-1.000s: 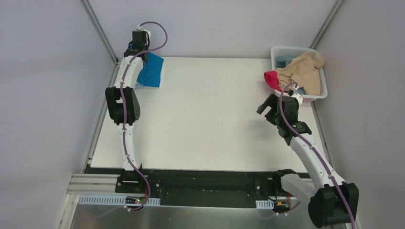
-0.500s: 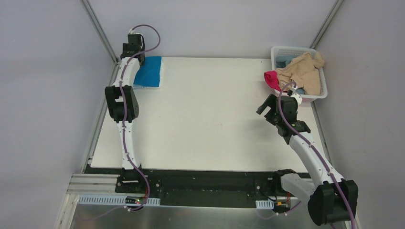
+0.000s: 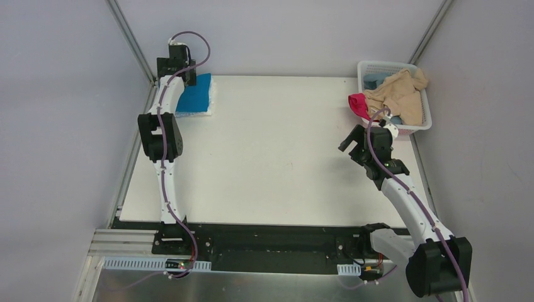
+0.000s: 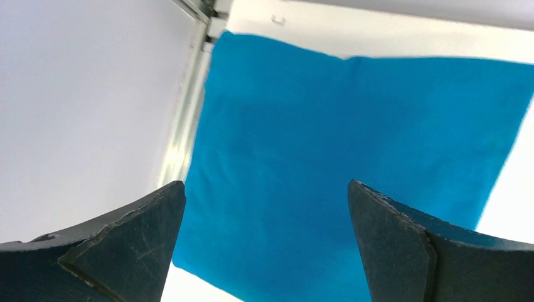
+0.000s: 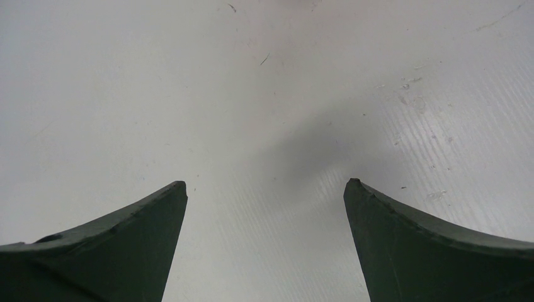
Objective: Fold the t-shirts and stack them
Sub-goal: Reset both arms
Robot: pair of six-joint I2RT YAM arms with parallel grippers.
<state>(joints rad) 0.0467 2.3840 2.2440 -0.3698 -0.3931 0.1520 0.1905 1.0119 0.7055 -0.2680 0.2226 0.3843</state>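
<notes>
A folded bright blue t-shirt [image 3: 196, 94] lies flat at the table's far left corner; it fills the left wrist view [image 4: 352, 138]. My left gripper [image 4: 266, 189] hovers open just above it, nothing between its fingers; from above the left gripper [image 3: 182, 74] sits at the shirt's far left edge. A beige t-shirt [image 3: 398, 94] and a pink one [image 3: 359, 106] spill out of the basket at the far right. My right gripper [image 5: 264, 189] is open over bare table, near the basket; from the top camera the right gripper [image 3: 350, 141] points left.
The white mesh basket [image 3: 371, 66] stands at the far right corner with a pale-blue cloth [image 3: 373, 80] inside. Metal frame posts [image 3: 132, 41] rise at both far corners. The white table [image 3: 277, 151] ends at a black strip near the arm bases.
My left gripper has opened and let go of the blue t-shirt, which dropped from hanging to lying flat and folded. The right arm has stayed put.
</notes>
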